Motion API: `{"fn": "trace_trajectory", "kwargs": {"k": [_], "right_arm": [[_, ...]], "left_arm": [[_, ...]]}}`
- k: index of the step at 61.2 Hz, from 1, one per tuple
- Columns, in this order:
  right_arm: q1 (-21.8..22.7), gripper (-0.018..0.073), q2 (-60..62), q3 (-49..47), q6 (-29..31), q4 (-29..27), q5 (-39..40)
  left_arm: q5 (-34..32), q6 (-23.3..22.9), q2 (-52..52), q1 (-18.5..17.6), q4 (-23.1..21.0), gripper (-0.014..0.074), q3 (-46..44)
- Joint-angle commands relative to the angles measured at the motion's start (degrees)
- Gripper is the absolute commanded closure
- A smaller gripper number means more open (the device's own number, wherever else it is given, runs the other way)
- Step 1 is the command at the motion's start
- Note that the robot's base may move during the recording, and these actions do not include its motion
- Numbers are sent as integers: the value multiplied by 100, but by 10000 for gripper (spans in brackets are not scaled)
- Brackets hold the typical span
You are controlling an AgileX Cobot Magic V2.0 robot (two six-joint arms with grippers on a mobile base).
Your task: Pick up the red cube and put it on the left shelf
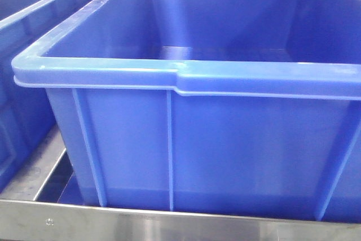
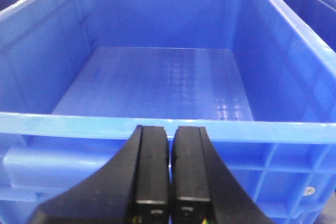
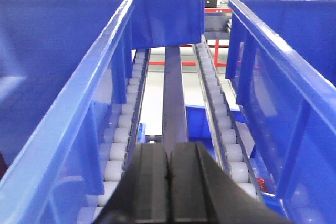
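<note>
While both grippers sit with jaws pressed together and nothing between them, the red cube shows in no view. Left gripper (image 2: 170, 174) hangs just short of a blue bin's rim (image 2: 157, 127), bare floor beyond. Right gripper (image 3: 169, 179) sits over roller tracks (image 3: 122, 129) running ahead between two bins.

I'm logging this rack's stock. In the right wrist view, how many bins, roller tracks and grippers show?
Bins: 3 (left bin, far bin, right bin)
Roller tracks: 2 (left track, right track)
Grippers: 1 (right gripper, fingers shut)
Total: 6
</note>
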State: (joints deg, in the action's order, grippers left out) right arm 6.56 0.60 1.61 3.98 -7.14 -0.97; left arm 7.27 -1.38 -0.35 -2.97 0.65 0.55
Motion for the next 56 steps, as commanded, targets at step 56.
{"fn": "trace_trajectory", "kwargs": {"k": [56], "right_arm": [[-4,504,127,-89,-1,70,451]], "left_arm": [[-504,-5,-94,9,-29,495,132]]}}
